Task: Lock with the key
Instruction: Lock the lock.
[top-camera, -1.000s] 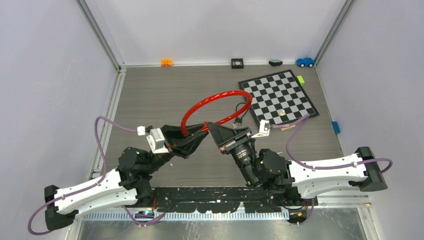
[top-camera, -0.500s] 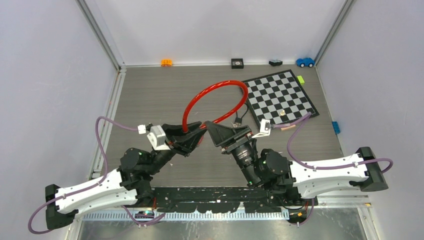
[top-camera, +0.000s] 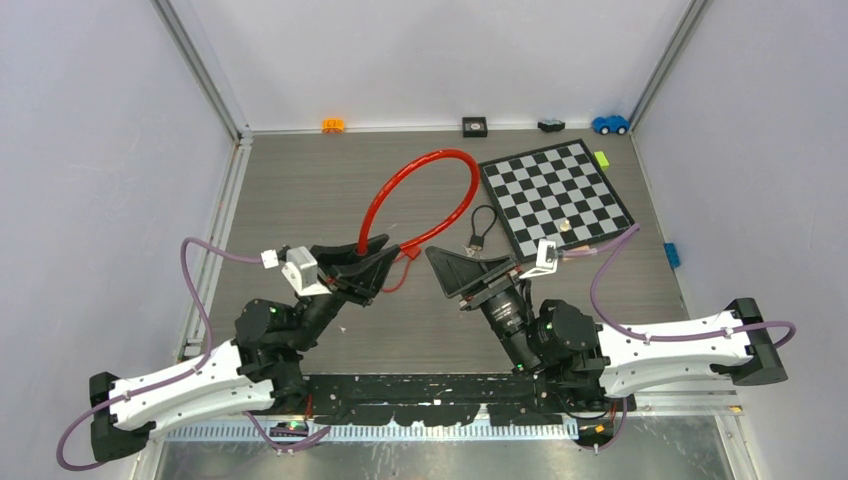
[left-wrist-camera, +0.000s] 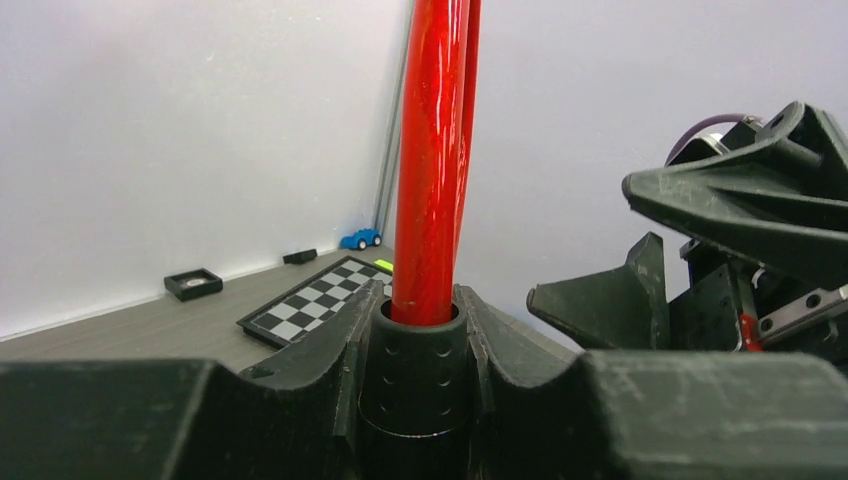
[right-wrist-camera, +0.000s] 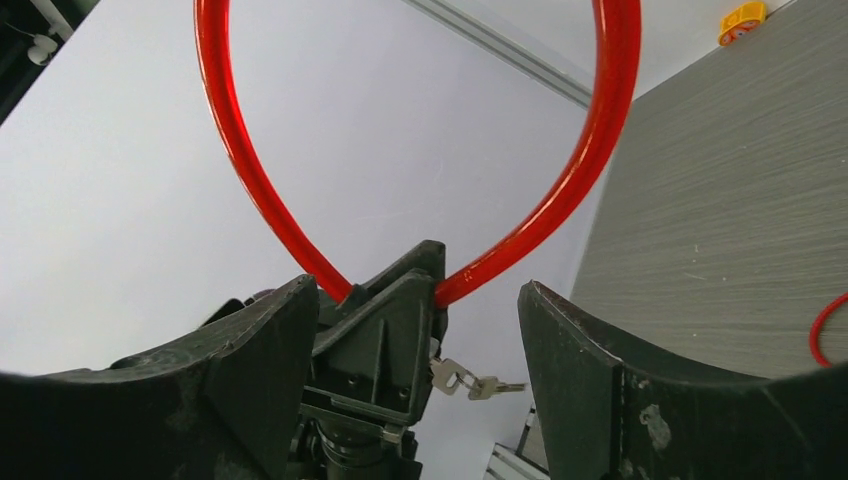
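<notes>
A red cable lock (top-camera: 420, 195) stands up off the table as a loop. My left gripper (top-camera: 385, 258) is shut on its black barrel (left-wrist-camera: 413, 370), and the red cable (left-wrist-camera: 430, 160) rises from between the fingers. A silver key (right-wrist-camera: 447, 375) sticks out of the barrel's end, with a second key (right-wrist-camera: 490, 386) dangling from its ring. My right gripper (top-camera: 445, 272) is open, just right of the barrel and apart from it. Seen from the right wrist, the key lies in the gap between that gripper's (right-wrist-camera: 418, 300) wide jaws, untouched.
A chessboard (top-camera: 555, 195) lies at the back right, with a small black cord loop (top-camera: 482, 225) beside it. Along the back wall sit an orange toy (top-camera: 333, 125), a black box (top-camera: 474, 126) and a blue car (top-camera: 610, 124). A blue block (top-camera: 671, 254) lies at the right edge.
My right gripper has opened and drawn back to the right, away from the lock. The key stays in the barrel. The left gripper has shifted slightly left and the red loop has swung left.
</notes>
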